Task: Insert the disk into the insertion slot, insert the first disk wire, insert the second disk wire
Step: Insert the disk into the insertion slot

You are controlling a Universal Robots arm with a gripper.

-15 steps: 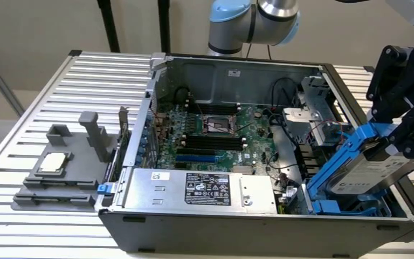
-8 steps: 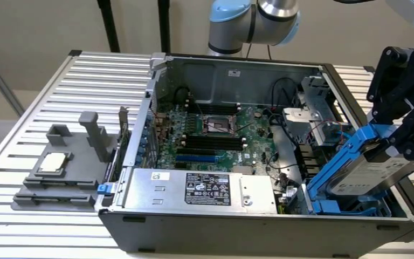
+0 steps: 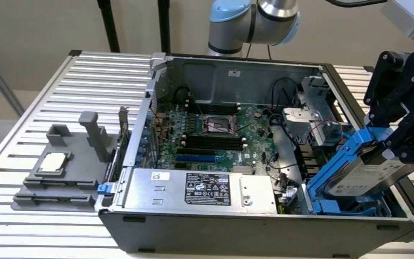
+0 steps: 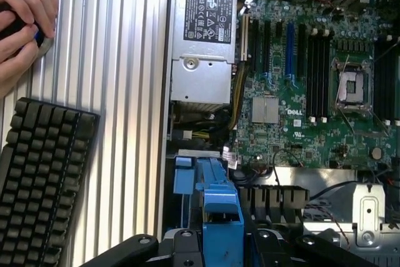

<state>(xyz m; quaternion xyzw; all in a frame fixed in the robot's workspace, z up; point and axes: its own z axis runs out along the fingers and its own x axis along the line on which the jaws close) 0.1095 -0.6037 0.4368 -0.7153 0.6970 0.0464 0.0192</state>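
Note:
My gripper (image 3: 398, 148) hangs over the front corner of the open computer case on the exterior view's right, shut on the disk (image 3: 368, 175). The silver-grey disk sits in its bright blue carrier and is tilted, with its lower end dipping into the insertion slot (image 3: 340, 208), a grey cage with blue tabs. In the wrist view the blue carrier (image 4: 219, 201) stands just ahead of my black fingers (image 4: 181, 242), with a blue tab of the slot (image 4: 182, 176) beside it. Thin wires (image 3: 328, 129) lie behind the cage by a silver bracket.
The silver power-supply box (image 3: 200, 189) lies along the case's front wall, beside the green motherboard (image 3: 214, 135). A grey fixture holding a processor chip (image 3: 56, 164) stands on the slatted table (image 3: 63, 81). A black keyboard (image 4: 44, 179) and a person's hands (image 4: 22, 17) are outside the case.

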